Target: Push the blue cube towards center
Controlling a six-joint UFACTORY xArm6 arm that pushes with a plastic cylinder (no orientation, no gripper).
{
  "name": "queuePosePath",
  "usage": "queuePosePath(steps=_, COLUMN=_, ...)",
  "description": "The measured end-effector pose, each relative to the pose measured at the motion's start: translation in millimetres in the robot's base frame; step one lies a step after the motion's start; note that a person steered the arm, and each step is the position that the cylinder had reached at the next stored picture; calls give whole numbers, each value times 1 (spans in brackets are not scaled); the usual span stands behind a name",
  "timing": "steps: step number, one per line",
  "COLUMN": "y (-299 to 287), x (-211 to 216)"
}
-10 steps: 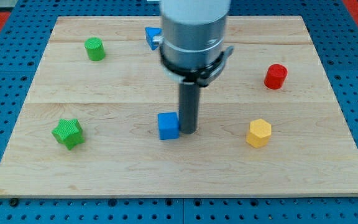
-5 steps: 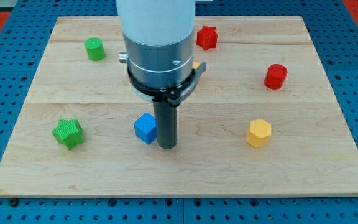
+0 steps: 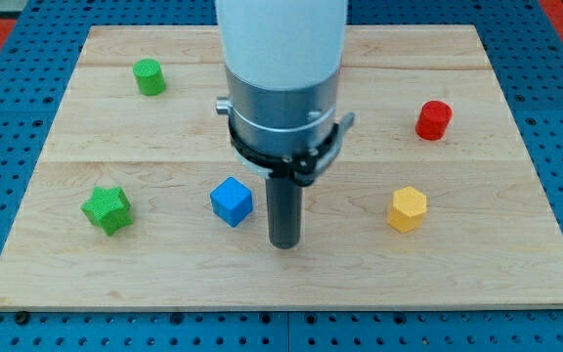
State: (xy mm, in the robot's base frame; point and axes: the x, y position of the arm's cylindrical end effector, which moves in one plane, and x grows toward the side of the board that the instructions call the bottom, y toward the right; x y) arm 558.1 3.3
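The blue cube (image 3: pixel 231 201) sits turned on the wooden board (image 3: pixel 164 264), left of centre and toward the view's bottom. My tip (image 3: pixel 283 243) rests on the board to the cube's right and a little below it, with a small gap between them. The arm's grey and white body rises above the rod and hides the board's upper middle.
A green cylinder (image 3: pixel 149 76) stands at the upper left and a green star (image 3: pixel 106 209) at the lower left. A red cylinder (image 3: pixel 434 119) is at the right and a yellow hexagonal block (image 3: pixel 408 208) at the lower right.
The blue cube was pushed left and turned, then stayed put. My tip went left with it, then moved right and down, away from the cube. The arm now hides the red star.
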Motion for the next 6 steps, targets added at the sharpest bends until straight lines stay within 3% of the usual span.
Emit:
queuePosePath(steps=3, y=-25, x=13)
queuePosePath(steps=6, y=-36, x=-6)
